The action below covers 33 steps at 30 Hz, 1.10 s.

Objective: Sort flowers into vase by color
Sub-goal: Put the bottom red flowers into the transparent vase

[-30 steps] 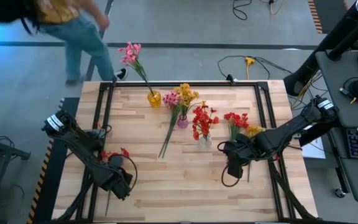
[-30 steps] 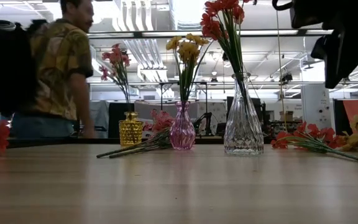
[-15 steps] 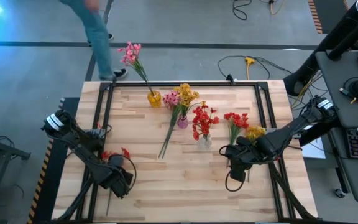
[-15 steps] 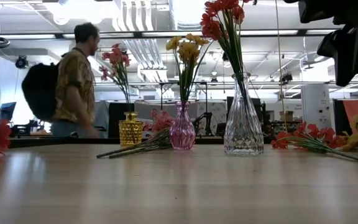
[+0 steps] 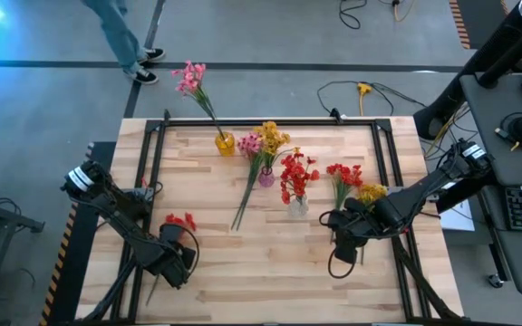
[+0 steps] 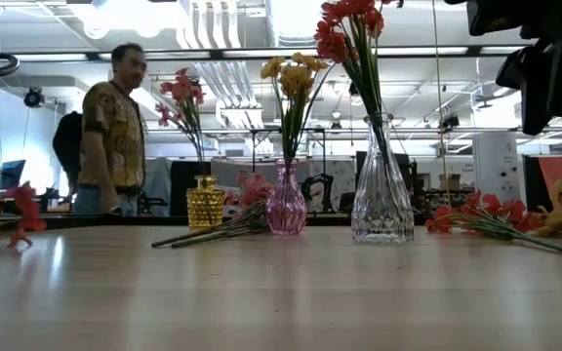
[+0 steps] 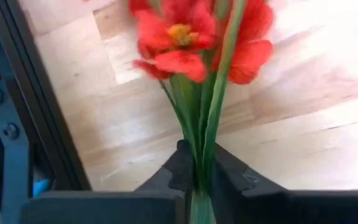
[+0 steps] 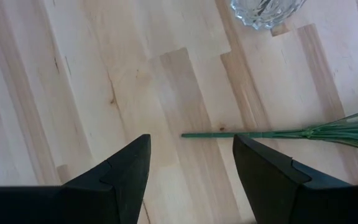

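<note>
We see a pale plank bench (image 5: 270, 263) in a black frame (image 5: 157, 154) on grey floor (image 5: 270, 36). Left hand (image 7: 197, 177) pinches a red spray (image 7: 185, 37) near the left edge. Right hand (image 8: 191, 165) hangs spread above a stem (image 8: 241, 134) near the clear vase (image 6: 381, 190). A person (image 6: 110, 127) stands behind, in an open workshop.

Red spray (image 7: 191, 43) is pinched by its green stems in the left gripper (image 7: 197, 177) at the near-left. Pink (image 5: 189, 79), yellow (image 5: 271, 136) and red (image 5: 296, 172) bunches stand in vases; more red (image 5: 343, 174) and yellow (image 5: 370, 191) lie flat on the right.
</note>
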### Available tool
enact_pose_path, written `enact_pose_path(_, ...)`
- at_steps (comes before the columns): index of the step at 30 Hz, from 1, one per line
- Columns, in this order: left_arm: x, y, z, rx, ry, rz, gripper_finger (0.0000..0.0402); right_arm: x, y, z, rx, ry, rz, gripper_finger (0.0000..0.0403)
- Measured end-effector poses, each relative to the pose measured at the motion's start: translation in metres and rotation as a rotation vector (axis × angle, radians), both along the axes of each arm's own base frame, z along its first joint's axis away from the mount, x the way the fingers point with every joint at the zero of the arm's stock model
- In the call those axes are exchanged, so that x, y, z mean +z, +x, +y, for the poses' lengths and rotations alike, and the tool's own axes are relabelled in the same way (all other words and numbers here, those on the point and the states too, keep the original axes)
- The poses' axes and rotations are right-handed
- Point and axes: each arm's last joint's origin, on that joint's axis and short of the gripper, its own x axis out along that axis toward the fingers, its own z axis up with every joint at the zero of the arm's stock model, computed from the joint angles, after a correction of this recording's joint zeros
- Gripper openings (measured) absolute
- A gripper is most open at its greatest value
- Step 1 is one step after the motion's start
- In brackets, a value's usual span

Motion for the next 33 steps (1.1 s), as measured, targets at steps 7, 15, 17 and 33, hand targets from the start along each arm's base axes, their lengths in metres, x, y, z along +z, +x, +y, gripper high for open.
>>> enact_pose_path(7,0.009,0.002,0.000,-0.024,0.000,-0.071,0.0011,0.000,0.001,0.000,-0.005,-0.011,-0.011,0.0221)
enact_pose_path(15,0.054,0.010,0.001,-0.155,0.016,-0.363,0.0005,0.004,0.002,-0.002,-0.014,-0.060,-0.072,0.0221)
enact_pose_path(17,0.064,0.009,0.004,-0.194,0.025,-0.423,0.0005,0.007,0.000,-0.003,-0.024,-0.048,-0.088,0.0221)
enact_pose_path(33,0.124,0.018,0.012,-0.701,0.447,-0.930,0.0004,0.047,0.010,0.009,0.238,0.008,-0.508,0.0221)
